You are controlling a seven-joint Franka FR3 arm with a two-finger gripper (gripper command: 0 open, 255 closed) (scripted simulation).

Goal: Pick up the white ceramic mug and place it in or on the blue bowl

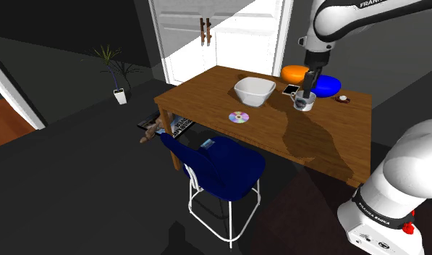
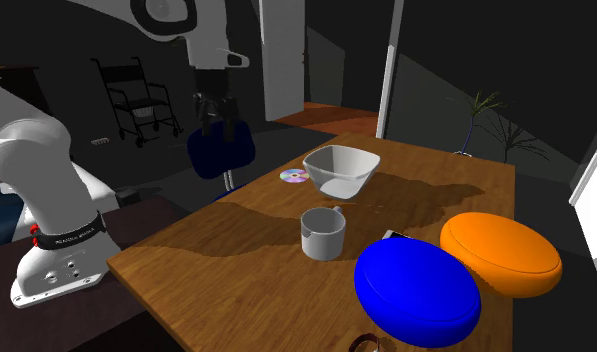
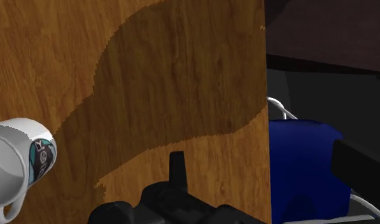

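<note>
Blue bowl (image 2: 416,290) beside orange dish (image 2: 501,252), phone (image 2: 394,236) between it and white mug (image 2: 323,232), hand (image 2: 215,118) wide, high aside.

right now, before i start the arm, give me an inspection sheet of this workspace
surface: wooden table, the arm's shadow across it
job's things: white mug upright on the table, beside the blue bowl, not in it
clutter: white bowl, orange bowl, disc
grippers: gripper high above the table, apart from the mug
cables: nothing seen
surroundings: blue chair, potted plant, white doors
</note>
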